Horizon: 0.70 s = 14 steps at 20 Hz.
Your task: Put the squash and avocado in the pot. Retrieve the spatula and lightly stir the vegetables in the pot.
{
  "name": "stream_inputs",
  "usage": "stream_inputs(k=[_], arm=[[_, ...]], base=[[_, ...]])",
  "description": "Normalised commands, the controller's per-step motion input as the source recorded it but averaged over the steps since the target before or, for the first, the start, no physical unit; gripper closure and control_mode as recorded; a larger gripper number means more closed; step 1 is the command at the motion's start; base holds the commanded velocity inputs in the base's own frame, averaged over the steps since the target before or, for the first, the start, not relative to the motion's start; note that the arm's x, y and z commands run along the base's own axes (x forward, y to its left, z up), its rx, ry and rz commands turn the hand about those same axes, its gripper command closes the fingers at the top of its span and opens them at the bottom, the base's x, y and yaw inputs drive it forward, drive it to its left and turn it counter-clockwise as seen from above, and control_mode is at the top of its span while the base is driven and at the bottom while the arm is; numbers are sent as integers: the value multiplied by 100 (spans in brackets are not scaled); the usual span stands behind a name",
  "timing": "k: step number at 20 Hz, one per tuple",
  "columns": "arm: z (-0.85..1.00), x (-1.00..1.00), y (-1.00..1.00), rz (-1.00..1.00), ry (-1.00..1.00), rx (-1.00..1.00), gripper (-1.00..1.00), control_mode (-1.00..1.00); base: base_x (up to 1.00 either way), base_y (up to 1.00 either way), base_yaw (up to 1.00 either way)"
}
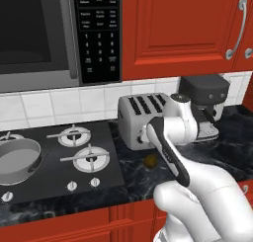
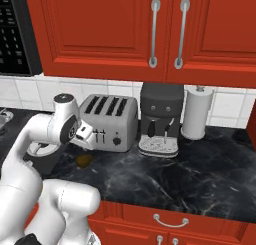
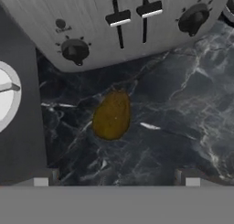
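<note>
The avocado (image 3: 112,116) lies on the counter (image 3: 183,127) just in front of the toaster (image 3: 114,22), outside the pot (image 1: 19,162). The gripper (image 3: 116,181) hovers above it, jaws wide apart and empty. Judged from this, no vegetable is potted and stirring remains.

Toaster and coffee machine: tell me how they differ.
The toaster is silver and low, with slots on top; the coffee machine is dark grey and taller. The toaster stands nearer the stove, the coffee machine nearer the paper towel roll. Both sit on the black marble counter against the tiled wall.
</note>
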Motion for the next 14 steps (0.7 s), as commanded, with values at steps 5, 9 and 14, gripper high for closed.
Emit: stream_inputs(k=[5, 9, 14], arm=[[-13, 20, -1, 0, 9, 0, -100, -100], [-24, 52, 0, 0, 30, 0, -100, -100], [-9, 12, 0, 0, 33, 0, -100, -100]], base=[[0, 0, 0], [0, 0, 0], [0, 0, 0]])
